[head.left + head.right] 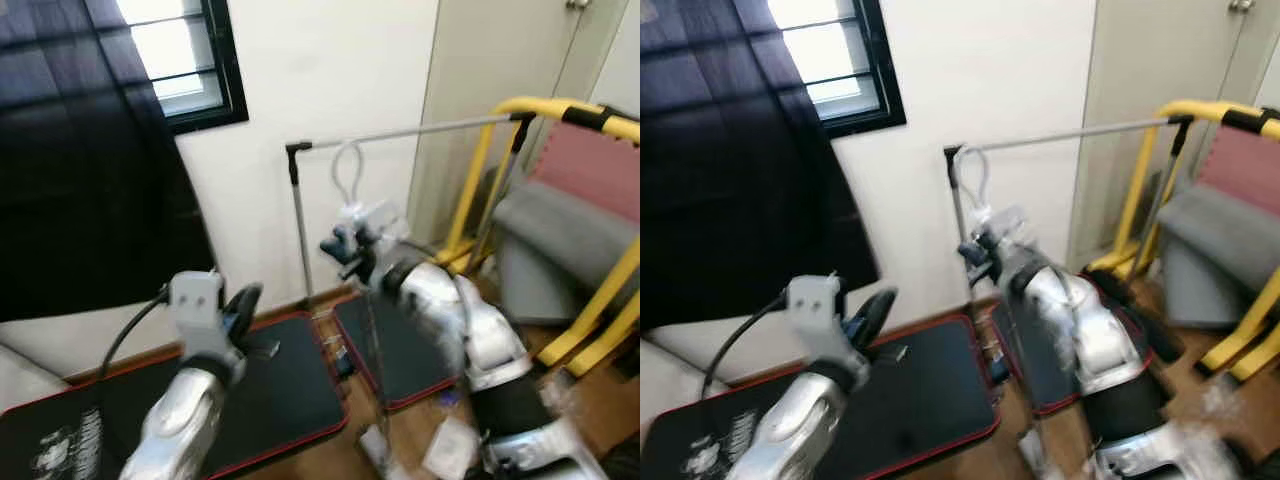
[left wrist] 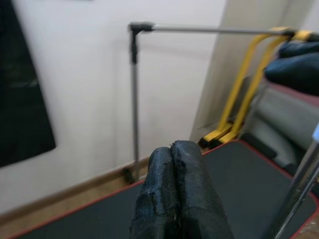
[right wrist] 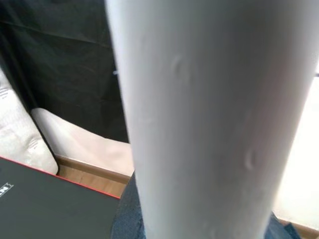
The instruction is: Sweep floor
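My right gripper (image 1: 350, 247) is raised at chest height and shut on the broom handle (image 1: 347, 178), which ends in a white hanging loop. The thin metal pole (image 1: 373, 350) runs down from it towards the wooden floor; its lower end is blurred. In the right wrist view the white handle (image 3: 199, 124) stands very close to the camera. My left gripper (image 1: 244, 299) hovers over the black mat (image 1: 290, 390), shut and empty, its fingers (image 2: 162, 169) pressed together.
A metal clothes rail (image 1: 400, 133) stands against the white wall. A yellow frame (image 1: 482, 180) and grey cushions (image 1: 560, 230) are at the right. A dark curtain (image 1: 80, 150) hangs at the left. Pale scraps (image 1: 445, 447) lie on the floor near my body.
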You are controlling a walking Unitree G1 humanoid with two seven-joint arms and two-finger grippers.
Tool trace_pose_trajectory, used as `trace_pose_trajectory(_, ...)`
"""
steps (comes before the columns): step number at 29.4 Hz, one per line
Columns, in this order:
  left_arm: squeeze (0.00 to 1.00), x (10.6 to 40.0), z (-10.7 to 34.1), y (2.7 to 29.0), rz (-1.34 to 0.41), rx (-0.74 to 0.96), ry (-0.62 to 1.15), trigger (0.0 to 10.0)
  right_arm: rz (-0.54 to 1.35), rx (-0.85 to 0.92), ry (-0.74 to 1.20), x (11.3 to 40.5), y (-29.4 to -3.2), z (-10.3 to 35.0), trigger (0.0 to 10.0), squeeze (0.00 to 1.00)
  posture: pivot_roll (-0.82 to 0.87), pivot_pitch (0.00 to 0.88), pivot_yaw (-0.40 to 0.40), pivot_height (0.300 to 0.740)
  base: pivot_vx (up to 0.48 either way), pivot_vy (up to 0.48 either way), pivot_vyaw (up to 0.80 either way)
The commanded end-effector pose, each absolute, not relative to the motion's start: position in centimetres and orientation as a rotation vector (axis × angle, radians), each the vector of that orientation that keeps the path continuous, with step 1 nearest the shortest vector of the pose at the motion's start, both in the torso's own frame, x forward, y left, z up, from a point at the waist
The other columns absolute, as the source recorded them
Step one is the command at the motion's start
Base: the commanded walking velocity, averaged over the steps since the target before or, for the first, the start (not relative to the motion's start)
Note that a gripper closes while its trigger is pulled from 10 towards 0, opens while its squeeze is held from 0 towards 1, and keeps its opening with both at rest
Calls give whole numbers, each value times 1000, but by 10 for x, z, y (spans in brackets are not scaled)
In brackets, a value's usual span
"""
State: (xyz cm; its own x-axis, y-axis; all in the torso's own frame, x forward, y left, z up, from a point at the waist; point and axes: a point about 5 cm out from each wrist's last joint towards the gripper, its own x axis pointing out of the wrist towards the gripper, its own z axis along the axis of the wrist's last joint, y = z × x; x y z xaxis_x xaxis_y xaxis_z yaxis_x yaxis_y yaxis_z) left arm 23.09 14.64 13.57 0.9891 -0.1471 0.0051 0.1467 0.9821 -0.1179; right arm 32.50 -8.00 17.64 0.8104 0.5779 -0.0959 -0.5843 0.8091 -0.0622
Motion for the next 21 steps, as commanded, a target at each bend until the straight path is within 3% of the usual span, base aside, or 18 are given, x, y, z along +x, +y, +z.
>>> trace_pose_trajectory(1, 0, 228, 136, 144, -182, -117, 12, 10000, 614, -110, 13, 327, -79, 188, 10000, 0, -87, 6, -11, 740, 0, 0, 0)
trace_pose_trajectory(11, 0, 200, 143, 117, -349, -211, 31, 10000, 542, -119, -21, 344, -61, 192, 10000, 0, -56, 82, -28, 740, 0, 0, 0)
trace_pose_trajectory(21, 0, 186, 145, 109, -375, -176, 46, 10000, 492, -107, -94, 362, -49, 204, 10000, 0, -28, 145, -35, 740, 0, 0, 0)
